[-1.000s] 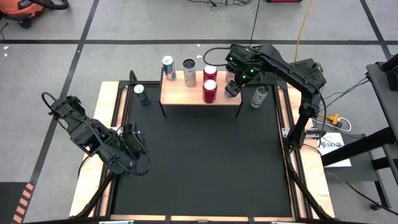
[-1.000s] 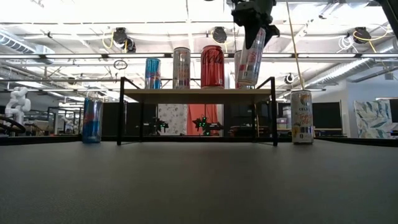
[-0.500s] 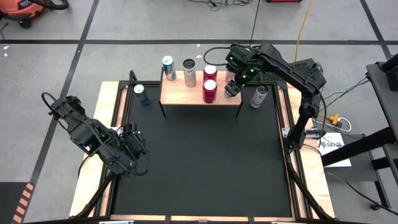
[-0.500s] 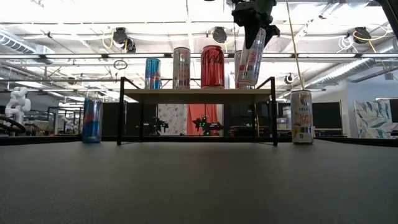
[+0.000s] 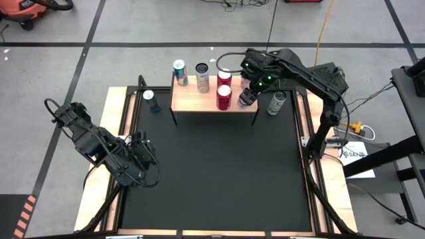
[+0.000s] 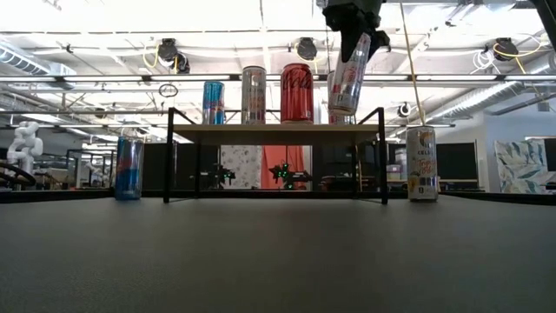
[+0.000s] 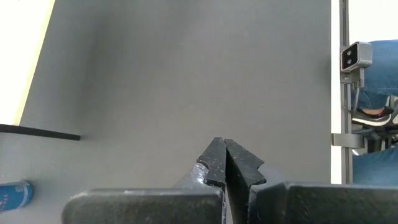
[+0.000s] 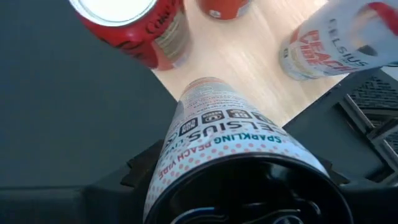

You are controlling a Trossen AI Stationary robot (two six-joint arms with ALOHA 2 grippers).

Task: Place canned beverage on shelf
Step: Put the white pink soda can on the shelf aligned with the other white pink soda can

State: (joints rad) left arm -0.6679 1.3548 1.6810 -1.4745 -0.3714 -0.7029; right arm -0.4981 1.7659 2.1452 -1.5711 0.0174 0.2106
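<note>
Right gripper (image 6: pixel 352 35) pinched a tilted Celsius can (image 6: pixel 347 74) above the shelf's (image 5: pixel 199 101) right end, beside a red can (image 5: pixel 224 97). Should be levelled upright before lowering. Left gripper (image 7: pixel 224 163) pressed shut, idle.

High view straight down over the whole table (image 5: pixel 212 172), low view level at tabletop facing the shelf (image 6: pixel 276 132), left wrist view close over bare mat, right wrist view close above the shelf, 3 views sharing the shelf
</note>
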